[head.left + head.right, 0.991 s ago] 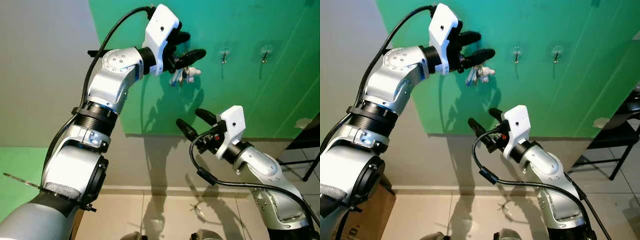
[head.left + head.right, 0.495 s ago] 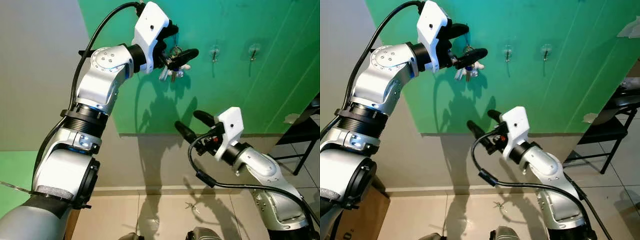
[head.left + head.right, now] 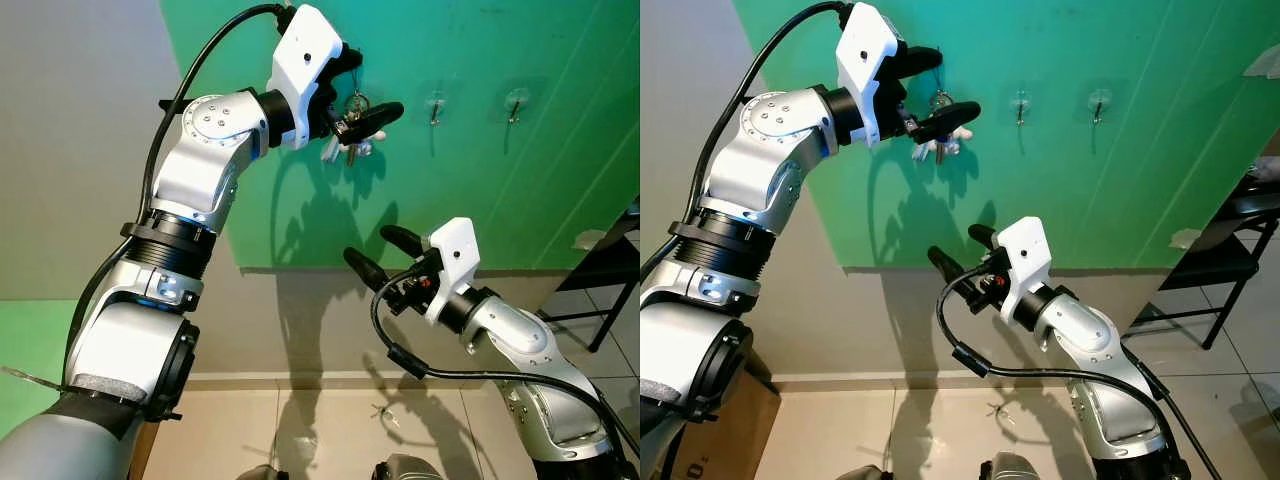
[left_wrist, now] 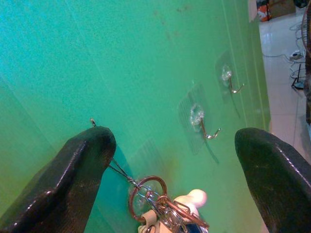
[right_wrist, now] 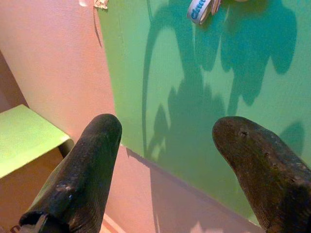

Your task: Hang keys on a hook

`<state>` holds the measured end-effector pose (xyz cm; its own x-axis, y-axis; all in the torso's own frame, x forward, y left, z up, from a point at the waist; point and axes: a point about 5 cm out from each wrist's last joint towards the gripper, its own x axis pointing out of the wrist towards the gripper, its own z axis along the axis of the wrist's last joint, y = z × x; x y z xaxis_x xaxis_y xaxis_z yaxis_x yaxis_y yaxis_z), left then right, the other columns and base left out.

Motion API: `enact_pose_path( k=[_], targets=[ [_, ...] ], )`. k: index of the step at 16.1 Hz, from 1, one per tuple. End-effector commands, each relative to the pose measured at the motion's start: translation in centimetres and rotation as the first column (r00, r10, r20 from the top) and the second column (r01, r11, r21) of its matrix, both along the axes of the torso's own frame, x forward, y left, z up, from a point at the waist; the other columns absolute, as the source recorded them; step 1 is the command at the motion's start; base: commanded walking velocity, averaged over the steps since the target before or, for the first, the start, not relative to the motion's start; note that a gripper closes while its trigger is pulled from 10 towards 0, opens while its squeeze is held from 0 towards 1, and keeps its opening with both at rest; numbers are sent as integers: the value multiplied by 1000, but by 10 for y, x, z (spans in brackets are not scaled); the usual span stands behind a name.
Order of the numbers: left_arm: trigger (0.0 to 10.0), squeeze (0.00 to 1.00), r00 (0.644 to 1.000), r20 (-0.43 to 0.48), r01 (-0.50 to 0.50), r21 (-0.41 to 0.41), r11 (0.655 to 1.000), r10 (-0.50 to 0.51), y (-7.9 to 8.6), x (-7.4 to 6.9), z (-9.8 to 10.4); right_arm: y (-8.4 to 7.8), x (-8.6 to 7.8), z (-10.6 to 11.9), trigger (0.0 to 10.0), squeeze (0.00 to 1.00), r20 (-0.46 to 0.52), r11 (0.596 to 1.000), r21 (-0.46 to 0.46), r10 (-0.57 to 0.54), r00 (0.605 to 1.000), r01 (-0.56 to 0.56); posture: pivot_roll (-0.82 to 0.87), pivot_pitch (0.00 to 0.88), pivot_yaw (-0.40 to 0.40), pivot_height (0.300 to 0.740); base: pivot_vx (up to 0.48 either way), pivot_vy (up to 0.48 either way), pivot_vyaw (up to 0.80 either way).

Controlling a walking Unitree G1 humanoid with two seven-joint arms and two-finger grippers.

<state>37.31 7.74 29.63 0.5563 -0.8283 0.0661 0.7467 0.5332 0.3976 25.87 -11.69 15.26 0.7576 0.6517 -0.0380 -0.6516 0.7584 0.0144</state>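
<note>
Metal keys (image 4: 163, 211), light and jangly, are hung by a thin cord above the ring; left gripper (image 3: 362, 86) is spread open, right gripper (image 3: 384, 252) likewise.

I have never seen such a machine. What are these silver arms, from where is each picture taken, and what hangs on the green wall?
This is a humanoid robot with two silver arms, each ending in a pincer of two black fingers. Two pictures come from cameras in its head, two from its wrists. The left pincer is raised to the green wall, open, with a bunch of keys between its fingers, its ring hanging from a thin cord in front of a clear hook. Two more hooks beside it are bare. The right pincer waits lower, open, holding nothing.
</note>
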Motion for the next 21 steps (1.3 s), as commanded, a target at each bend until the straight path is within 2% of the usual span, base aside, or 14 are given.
enact_pose_path(
  k=[1,4,6,8,10,12,16,21],
  targets=[
    [10000,1000,996,-70,-63,17,998,64,13,6,-15,0,-1,0,10000,0,0,1000,3,-3,1000,3,-166,0,64,722,0,0,0],
    [10000,1000,995,-78,-58,18,998,59,13,6,-16,-1,-2,-1,10000,0,-3,1000,3,-8,1000,8,-170,0,68,722,0,0,0],
    [10000,1000,990,-132,-40,33,999,44,13,6,-22,-1,-3,-2,10000,0,-6,1000,3,-10,1000,10,-173,0,71,722,0,0,0],
    [10000,1000,962,-271,-22,91,996,46,11,3,-42,-1,-3,-2,10000,0,-10,1000,3,-10,1000,10,-173,0,72,722,0,0,0],
    [10000,1000,946,-321,-7,145,989,54,9,-1,-61,0,-3,-3,10000,0,-14,1000,1,-9,1000,9,-172,0,72,722,0,0,0],
    [10000,1000,945,-321,-11,132,991,53,6,-1,-64,0,-3,-4,10000,0,-16,1000,3,-9,1000,9,-171,0,73,722,0,0,0],
    [10000,1000,962,-268,-23,91,996,46,5,-2,-49,2,-4,-5,10000,0,-19,1000,3,-6,1000,6,-174,0,76,722,0,0,0],
    [10000,1000,976,-200,-87,5,996,86,6,3,-34,2,-4,-5,10000,0,-19,1000,0,-7,1000,7,-175,0,77,722,0,0,0]
  ],
)
